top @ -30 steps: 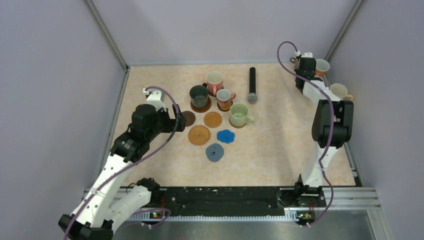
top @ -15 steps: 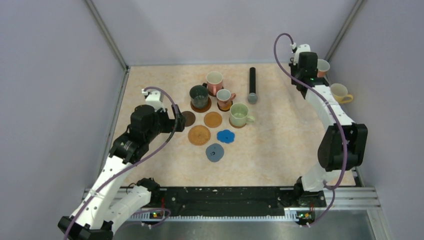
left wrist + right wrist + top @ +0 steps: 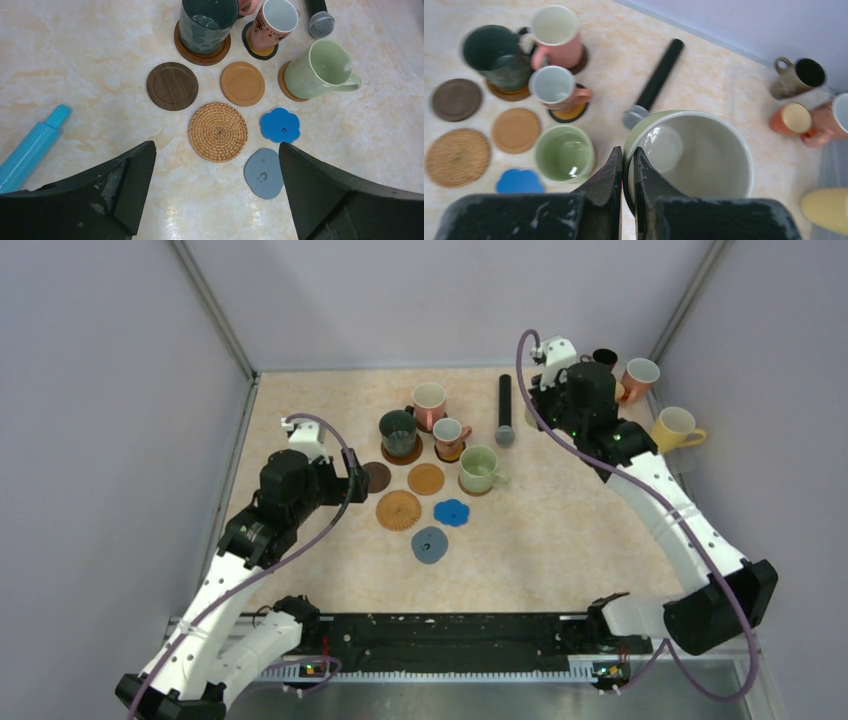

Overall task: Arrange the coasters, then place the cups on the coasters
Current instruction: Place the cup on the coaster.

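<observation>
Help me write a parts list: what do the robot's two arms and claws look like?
Both the left arm and right arm have white tubular links joined by bulky black joint housings, and each carries a looping purple cable. The left claw and right claw each have two matte black, wedge-shaped fingers with scuffed, greyish wear marks.

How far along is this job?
Done: the dark green cup, pink cup, small cup and pale green cup sit on coasters. In hand: the right claw grips a fifth cup by its rim; the left claw is open. Left: the brown coaster, tan coaster, woven coaster, blue coaster and grey coaster are bare; the yellow cup, orange cup, brown cup and salmon cup wait aside.
</observation>
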You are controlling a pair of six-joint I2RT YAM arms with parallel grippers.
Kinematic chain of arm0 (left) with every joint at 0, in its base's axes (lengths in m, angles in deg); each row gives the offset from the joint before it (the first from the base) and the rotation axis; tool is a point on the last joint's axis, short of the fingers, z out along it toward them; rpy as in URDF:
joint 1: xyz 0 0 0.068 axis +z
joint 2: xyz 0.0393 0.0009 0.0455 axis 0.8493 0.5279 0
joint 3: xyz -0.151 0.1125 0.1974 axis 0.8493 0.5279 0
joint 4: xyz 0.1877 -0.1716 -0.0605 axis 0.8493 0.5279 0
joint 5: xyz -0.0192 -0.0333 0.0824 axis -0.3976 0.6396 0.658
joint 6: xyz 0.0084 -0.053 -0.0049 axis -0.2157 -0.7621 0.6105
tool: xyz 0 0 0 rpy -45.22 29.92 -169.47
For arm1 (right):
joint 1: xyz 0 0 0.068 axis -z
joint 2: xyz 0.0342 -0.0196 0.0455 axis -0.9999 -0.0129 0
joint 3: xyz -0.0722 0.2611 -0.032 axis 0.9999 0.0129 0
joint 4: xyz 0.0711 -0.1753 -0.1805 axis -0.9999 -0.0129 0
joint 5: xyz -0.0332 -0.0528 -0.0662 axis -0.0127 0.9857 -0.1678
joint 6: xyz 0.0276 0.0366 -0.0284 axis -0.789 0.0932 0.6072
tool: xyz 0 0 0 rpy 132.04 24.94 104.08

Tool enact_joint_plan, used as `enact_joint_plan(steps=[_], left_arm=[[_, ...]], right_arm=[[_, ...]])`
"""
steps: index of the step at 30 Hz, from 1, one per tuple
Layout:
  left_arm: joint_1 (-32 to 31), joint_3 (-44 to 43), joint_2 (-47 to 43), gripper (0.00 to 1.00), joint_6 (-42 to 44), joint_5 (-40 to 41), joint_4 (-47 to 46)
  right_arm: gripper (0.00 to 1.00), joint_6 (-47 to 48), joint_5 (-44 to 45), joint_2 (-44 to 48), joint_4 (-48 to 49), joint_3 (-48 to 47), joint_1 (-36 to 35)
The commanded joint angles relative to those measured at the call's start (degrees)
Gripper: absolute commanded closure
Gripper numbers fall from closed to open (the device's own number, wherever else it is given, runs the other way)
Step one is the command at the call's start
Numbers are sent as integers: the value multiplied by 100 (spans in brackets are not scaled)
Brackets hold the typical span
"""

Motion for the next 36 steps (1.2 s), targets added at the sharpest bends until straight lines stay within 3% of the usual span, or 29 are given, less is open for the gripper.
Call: enact_joint_plan(steps=[1, 12, 18, 22, 30, 36], left_arm=[[27, 18, -87, 2, -27, 195, -144], [37, 46, -387, 2, -261, 997, -153], [46, -16, -130, 3, -523, 868, -111], [46, -258, 67, 6, -608, -43, -26], [36, -380, 351, 15, -711, -3287, -683], [-88, -380, 1089, 22, -800, -4196, -933]], right_arm=[[100, -243, -352, 512, 318, -92, -619], [100, -513, -535, 180, 717, -144, -2200], [100, 519, -1009, 34, 867, 66, -2958], [100, 1358, -1445, 298, 1009, 546, -3294], [100, 2644, -3017, 766, 779, 1218, -3305], [100, 2986, -3131, 580, 583, 1057, -3493]])
